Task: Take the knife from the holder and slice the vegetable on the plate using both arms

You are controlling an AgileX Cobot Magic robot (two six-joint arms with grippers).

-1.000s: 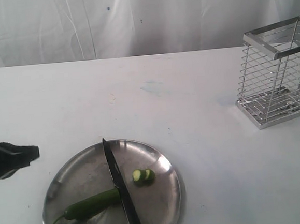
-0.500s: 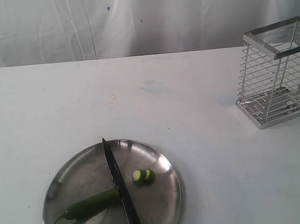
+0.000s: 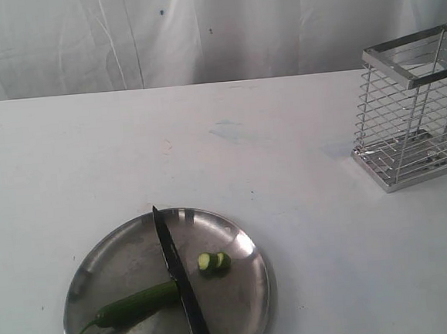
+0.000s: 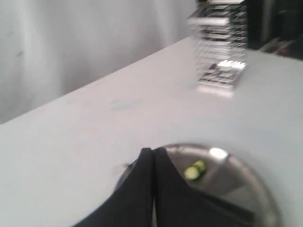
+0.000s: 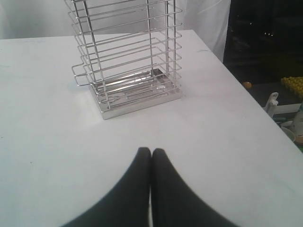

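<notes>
On the white bench [image 3: 284, 147], the steel plate [image 3: 246, 308] sits toward 7 o'clock in the exterior view, and the wire holder [image 3: 413, 113] stands well apart at about 2 o'clock. The knife [image 3: 183, 290] lies flat across the plate, its tip toward 11 o'clock and its handle toward 5 o'clock (the end runs off the picture). The cucumber [image 3: 137, 304] lies on the plate at the blade's 8 o'clock side, its cut end against the blade and its stem toward the rim. Two or three slices [image 3: 214, 262] rest near the blade's other side, at 2 o'clock. The left jaws are pressed together with nothing between them, over the plate's edge in a blurred wrist view. The right jaws are likewise closed on nothing, over bare bench facing the holder.
</notes>
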